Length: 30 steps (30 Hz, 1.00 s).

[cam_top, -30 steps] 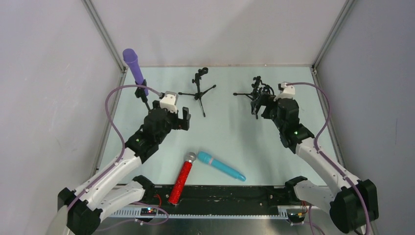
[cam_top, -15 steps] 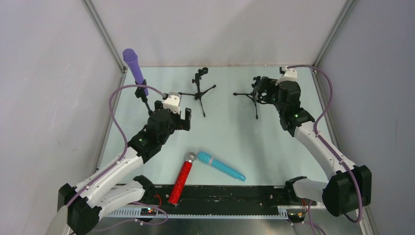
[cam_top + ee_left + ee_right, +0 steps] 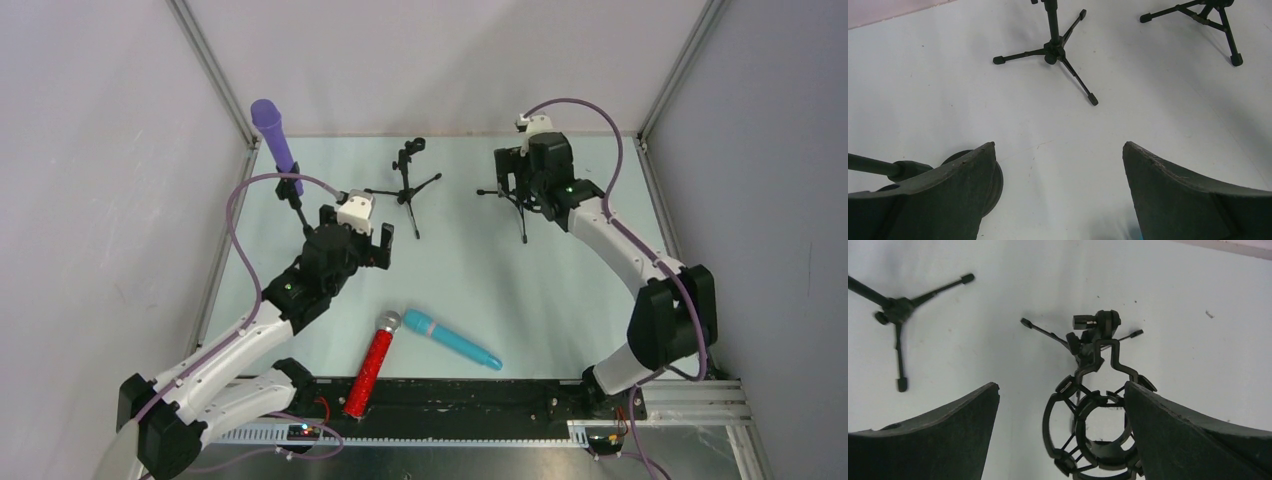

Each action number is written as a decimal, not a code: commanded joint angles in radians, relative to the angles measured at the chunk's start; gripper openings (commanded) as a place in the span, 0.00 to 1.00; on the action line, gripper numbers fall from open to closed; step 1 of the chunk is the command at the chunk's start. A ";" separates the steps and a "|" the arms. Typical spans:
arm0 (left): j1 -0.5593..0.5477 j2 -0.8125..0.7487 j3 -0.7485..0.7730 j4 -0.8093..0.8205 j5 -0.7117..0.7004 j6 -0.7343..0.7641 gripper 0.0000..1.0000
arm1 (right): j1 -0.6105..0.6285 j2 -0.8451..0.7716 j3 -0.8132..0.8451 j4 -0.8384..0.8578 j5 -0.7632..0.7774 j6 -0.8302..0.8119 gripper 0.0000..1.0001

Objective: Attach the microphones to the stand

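Red microphone (image 3: 372, 368) and blue microphone (image 3: 455, 342) are the two not yet on a stand, so here's my read.

Left end effector (image 3: 1058, 146) is spread wide with nothing in it. An empty tripod stand (image 3: 1052, 47) is straight ahead of it. The purple microphone (image 3: 272, 135) sits ahead and off to its left, already up on its own stand. Red and blue lie flat on the desk (image 3: 470, 270) behind it and a bit to its right, heads almost touching, near the arm bases.

Right end effector (image 3: 1060, 385) is also wide open and empty, hanging over the ring clip (image 3: 1093, 435) of the other stand. The clip shows between its fingers. Both loose ones are well behind it.

Handling guess: stiff, light sticks with round barrels, so they'll probably roll if nudged. The blue body looks smooth and maybe slippery, while the glitter on the red should grip better. I'd pinch across the middle of the barrel, keep off the mesh head since that could dent, and leave the tail free to slide into a clip. Those skinny tripods look tippy too.
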State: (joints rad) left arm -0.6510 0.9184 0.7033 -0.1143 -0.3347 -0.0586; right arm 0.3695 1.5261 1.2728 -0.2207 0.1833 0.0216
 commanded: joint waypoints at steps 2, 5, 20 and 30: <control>-0.011 -0.001 0.001 0.043 0.018 0.032 1.00 | -0.005 0.074 0.099 -0.051 0.077 -0.127 0.99; -0.014 0.005 -0.002 0.044 0.031 0.043 0.99 | -0.002 0.122 0.131 -0.056 0.116 -0.177 0.99; -0.026 0.009 -0.006 0.044 0.049 0.057 0.97 | -0.034 0.180 0.175 0.009 -0.031 -0.251 0.97; -0.036 0.024 -0.002 0.045 0.046 0.057 0.97 | -0.029 0.149 0.175 0.031 -0.060 -0.275 0.97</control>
State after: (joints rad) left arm -0.6750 0.9356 0.6994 -0.1139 -0.2909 -0.0177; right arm 0.3332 1.6970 1.4014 -0.2337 0.1440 -0.2295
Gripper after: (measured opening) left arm 0.972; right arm 0.971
